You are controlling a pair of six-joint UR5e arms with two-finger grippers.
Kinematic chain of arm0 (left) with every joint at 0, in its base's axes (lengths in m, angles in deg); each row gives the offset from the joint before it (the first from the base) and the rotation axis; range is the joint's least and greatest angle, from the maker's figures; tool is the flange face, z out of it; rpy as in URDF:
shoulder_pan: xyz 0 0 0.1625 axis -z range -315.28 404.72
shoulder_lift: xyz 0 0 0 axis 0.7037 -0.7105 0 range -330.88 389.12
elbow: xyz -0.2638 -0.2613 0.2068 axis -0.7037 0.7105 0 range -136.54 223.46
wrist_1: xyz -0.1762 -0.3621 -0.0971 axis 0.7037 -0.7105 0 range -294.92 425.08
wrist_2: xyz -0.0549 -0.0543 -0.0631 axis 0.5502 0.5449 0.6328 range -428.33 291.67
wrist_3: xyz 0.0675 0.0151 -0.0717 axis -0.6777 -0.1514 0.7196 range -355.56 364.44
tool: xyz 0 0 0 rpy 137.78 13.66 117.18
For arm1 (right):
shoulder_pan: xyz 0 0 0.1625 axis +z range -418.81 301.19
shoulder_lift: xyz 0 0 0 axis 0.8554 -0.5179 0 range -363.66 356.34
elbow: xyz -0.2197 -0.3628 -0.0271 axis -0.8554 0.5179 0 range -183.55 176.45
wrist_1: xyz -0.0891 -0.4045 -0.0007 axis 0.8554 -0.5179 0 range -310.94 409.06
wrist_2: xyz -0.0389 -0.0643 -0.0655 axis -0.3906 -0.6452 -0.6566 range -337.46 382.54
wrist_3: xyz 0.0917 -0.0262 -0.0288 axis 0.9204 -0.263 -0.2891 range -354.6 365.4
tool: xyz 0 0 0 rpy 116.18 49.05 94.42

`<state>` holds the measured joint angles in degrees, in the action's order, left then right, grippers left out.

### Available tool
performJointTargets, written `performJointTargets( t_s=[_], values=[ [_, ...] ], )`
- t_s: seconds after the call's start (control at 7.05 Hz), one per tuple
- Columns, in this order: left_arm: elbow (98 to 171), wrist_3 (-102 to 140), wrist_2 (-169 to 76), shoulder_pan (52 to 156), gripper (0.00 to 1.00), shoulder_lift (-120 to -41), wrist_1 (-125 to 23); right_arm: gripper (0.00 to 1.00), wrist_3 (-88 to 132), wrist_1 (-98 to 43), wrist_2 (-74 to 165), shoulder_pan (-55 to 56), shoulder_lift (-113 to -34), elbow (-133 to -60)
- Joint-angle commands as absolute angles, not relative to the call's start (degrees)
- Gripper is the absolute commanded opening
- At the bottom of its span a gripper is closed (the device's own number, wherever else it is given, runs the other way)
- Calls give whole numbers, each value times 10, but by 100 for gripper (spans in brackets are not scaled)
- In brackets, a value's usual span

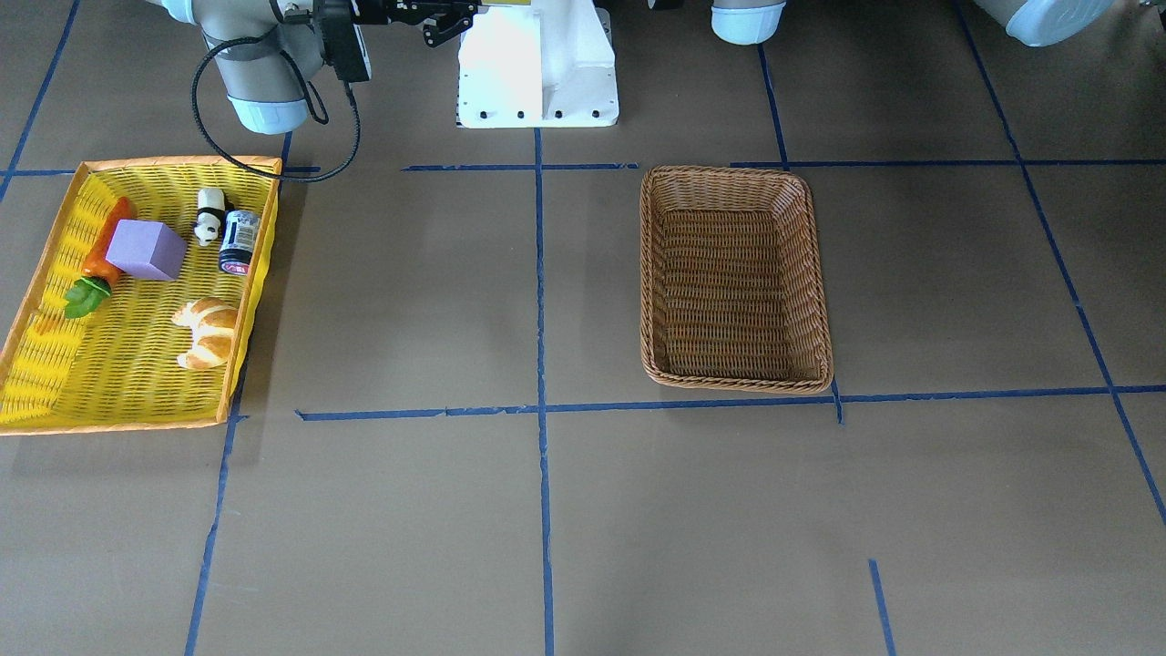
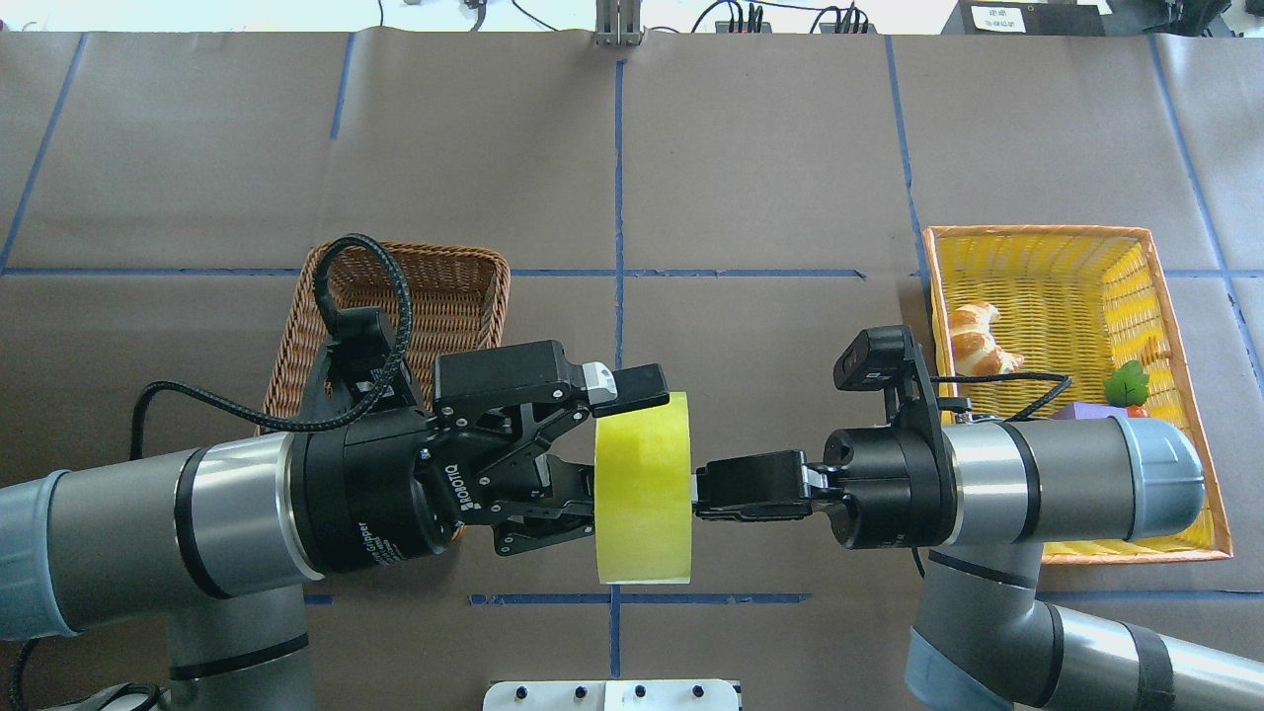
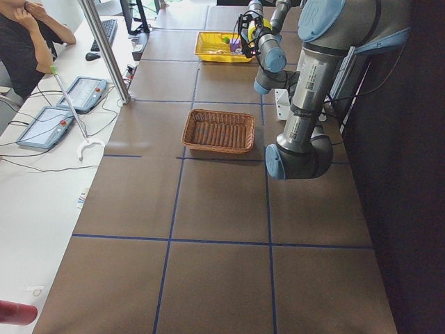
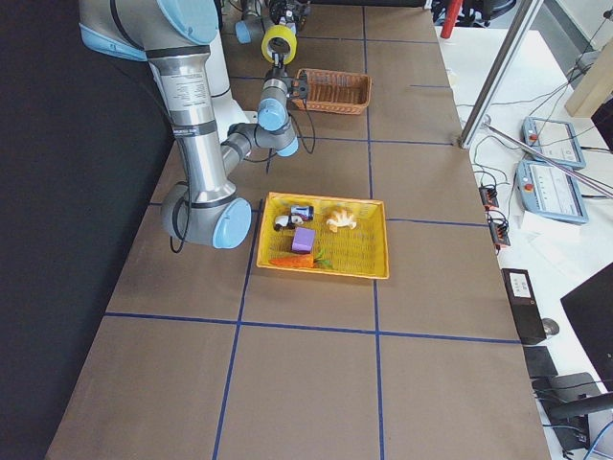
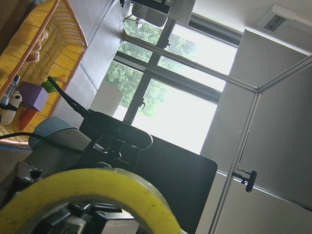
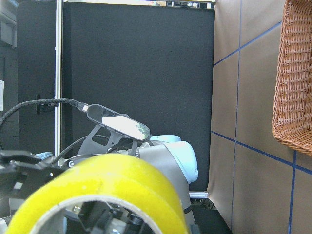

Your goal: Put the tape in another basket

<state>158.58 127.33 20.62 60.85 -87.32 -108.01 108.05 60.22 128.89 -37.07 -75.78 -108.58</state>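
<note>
The yellow-green tape roll hangs in the air between my two grippers, over the table's near middle. My right gripper is shut on its right rim and holds it. My left gripper is open; one finger lies over the roll's top edge and the other is hidden behind the roll. The roll also shows in the left wrist view and the right wrist view. The brown wicker basket sits empty behind my left arm, and also shows in the front view.
The yellow orange-rimmed tray on my right side holds a croissant, a purple block, a toy carrot, a panda figure and a small can. The white robot base stands at the table's near edge.
</note>
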Motion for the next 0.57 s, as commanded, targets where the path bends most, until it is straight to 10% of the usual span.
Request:
performJointTargets(
  t_s=[0.0,0.14,0.28,0.43],
  values=[
    [1586,1272,191,590,12,-874,-1082,5,1081,602,1289,-371,-757,-1085],
    [1584,1266,187,582,0,-871,-1084,28,1081,602,1289,-372,-756,-1085],
    [1582,1266,187,583,0,-871,-1085,99,1081,602,1284,-371,-751,-1088],
    [1583,1267,187,582,0,-872,-1086,100,1081,603,1280,-372,-748,-1087]
  ],
)
